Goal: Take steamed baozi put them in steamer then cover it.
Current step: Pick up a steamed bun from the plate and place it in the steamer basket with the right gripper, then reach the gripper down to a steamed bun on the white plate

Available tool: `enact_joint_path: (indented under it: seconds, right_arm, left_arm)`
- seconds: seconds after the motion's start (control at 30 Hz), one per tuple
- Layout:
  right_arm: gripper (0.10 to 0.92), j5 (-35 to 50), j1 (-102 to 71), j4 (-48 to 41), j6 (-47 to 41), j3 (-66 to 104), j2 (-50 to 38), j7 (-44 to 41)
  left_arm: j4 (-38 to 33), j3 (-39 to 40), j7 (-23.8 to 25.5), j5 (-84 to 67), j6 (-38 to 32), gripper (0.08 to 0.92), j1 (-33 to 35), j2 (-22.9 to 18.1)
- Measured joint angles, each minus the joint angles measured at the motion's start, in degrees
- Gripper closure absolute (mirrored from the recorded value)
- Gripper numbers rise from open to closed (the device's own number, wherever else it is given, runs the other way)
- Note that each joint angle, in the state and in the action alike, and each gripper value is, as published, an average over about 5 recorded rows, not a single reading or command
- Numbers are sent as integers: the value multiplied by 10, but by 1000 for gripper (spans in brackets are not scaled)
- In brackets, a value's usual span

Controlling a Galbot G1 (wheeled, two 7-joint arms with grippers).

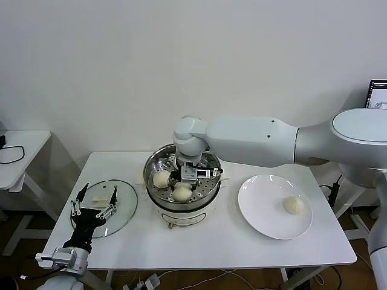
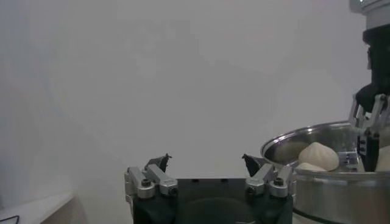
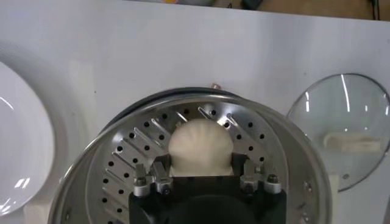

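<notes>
The steamer [image 1: 208,196] stands mid-table, its shiny rim [image 3: 304,164] ringing a perforated tray. My right gripper [image 1: 192,174] reaches down into it and is shut on a steamed baozi [image 3: 200,146], whose sides touch both fingers while it rests on the tray. In the head view that baozi [image 1: 182,192] lies toward the front of the pot, with a second baozi [image 1: 161,178] beside it. Another baozi [image 1: 294,205] lies on the white plate [image 1: 263,196]. My left gripper [image 1: 95,202] hangs open over the glass lid [image 1: 121,211], holding nothing.
The glass lid [image 3: 344,109] with its white handle lies flat on the table left of the steamer. The plate [image 3: 18,152] sits to the steamer's right. A small side table [image 1: 18,151] stands off to the left, and a screen edge [image 1: 378,93] shows at far right.
</notes>
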Motion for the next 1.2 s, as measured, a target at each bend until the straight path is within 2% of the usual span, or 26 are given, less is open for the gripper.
enact_joint_path:
  seconds: [0.2,0.3,0.63,0.93,1.2]
  right_arm:
    - [233,4,-4,-5,-5,2,-4,-2]
    - [207,8,-3,-5,-8,6,-9,-3]
    - [203,67,46,22,-45,25,-79,-35]
    - [203,138,70,42,-166,24,-217,-93]
    - [203,126,8,20,-251,56,-335,-124]
  left_arm:
    - [0,0,0,0,0,177,0,-1]
    - [0,0,0,0,0,177,0,-1]
    - [-4,7,-2,1,0,177,0,-4]
    - [-12,15,-4,5,1,177,3,-5]
    - [-18,23,-5,9,0,177,6,-7]
